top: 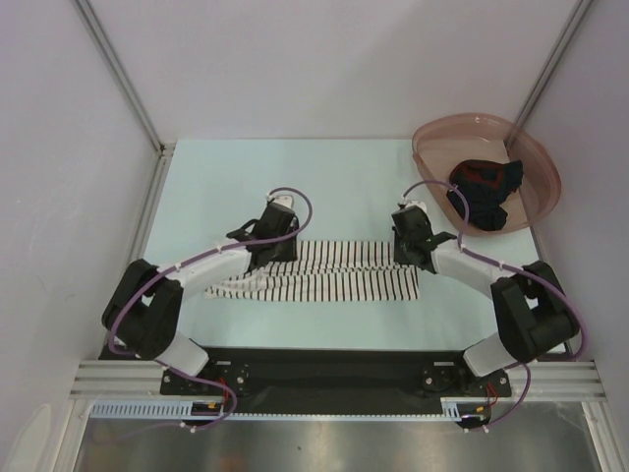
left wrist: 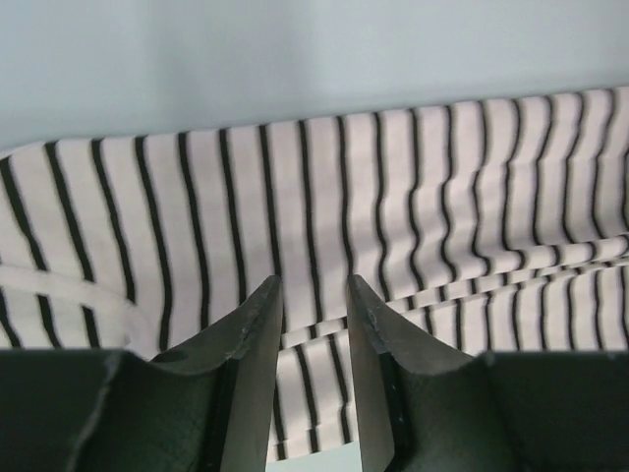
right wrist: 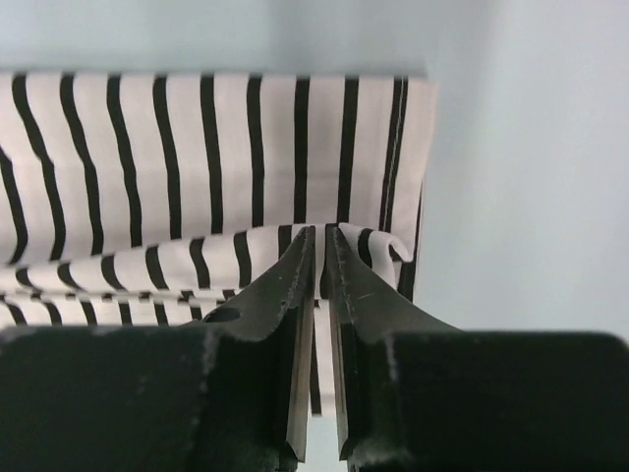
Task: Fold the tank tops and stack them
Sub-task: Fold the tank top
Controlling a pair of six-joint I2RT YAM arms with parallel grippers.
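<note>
Mid-table, toward near edge: striped tank top (top: 334, 280) lying flat, spread wide. left gripper (left wrist: 313, 287) over its left part, fingers parted, nothing between. right gripper (right wrist: 320, 234) at its right end, clenched on raised fold of striped cloth. Far right corner: pink basin (top: 437, 157) holding crumpled dark tank top (top: 482, 197).

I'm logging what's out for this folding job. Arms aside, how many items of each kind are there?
Tank tops: 2 (striped tank top spread on the table, dark tank top in the pink basin)
Basins: 1
Total: 3
</note>
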